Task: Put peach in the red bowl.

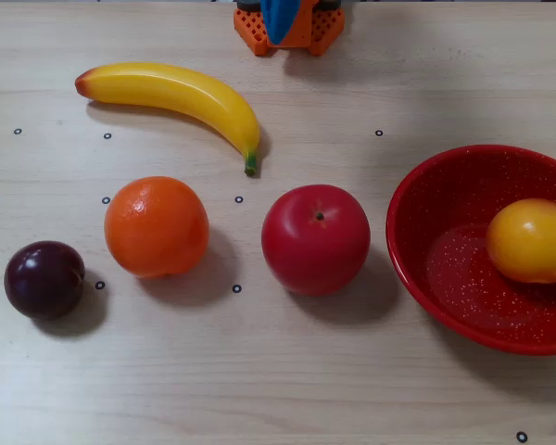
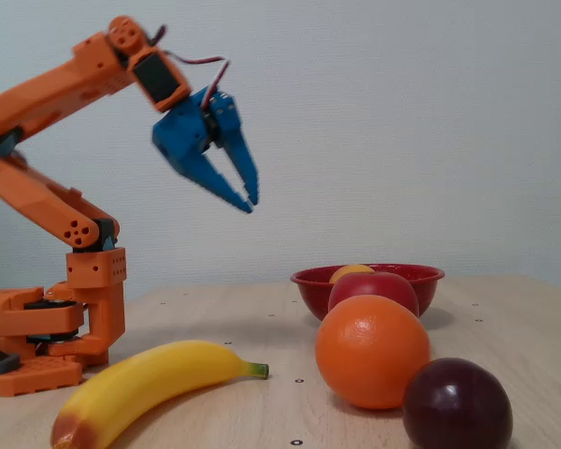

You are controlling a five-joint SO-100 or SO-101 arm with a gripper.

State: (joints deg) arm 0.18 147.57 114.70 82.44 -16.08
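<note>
The peach (image 1: 530, 241), small, glossy and yellow-orange, lies inside the red bowl (image 1: 417, 199) at the right of the table, against its right side. In the low fixed view only the peach's top (image 2: 352, 271) shows above the bowl's rim (image 2: 423, 278), behind the apple. My blue gripper (image 2: 249, 204) hangs high in the air to the left of the bowl, well apart from it, with its jaws together and nothing in them. In the top fixed view only a blue and orange part of the arm (image 1: 283, 20) shows at the top edge.
A banana (image 1: 181, 97), an orange (image 1: 156, 226), a red apple (image 1: 315, 238) and a dark plum (image 1: 44, 278) lie on the wooden table to the left of the bowl. The arm's orange base (image 2: 37, 327) stands at the far edge.
</note>
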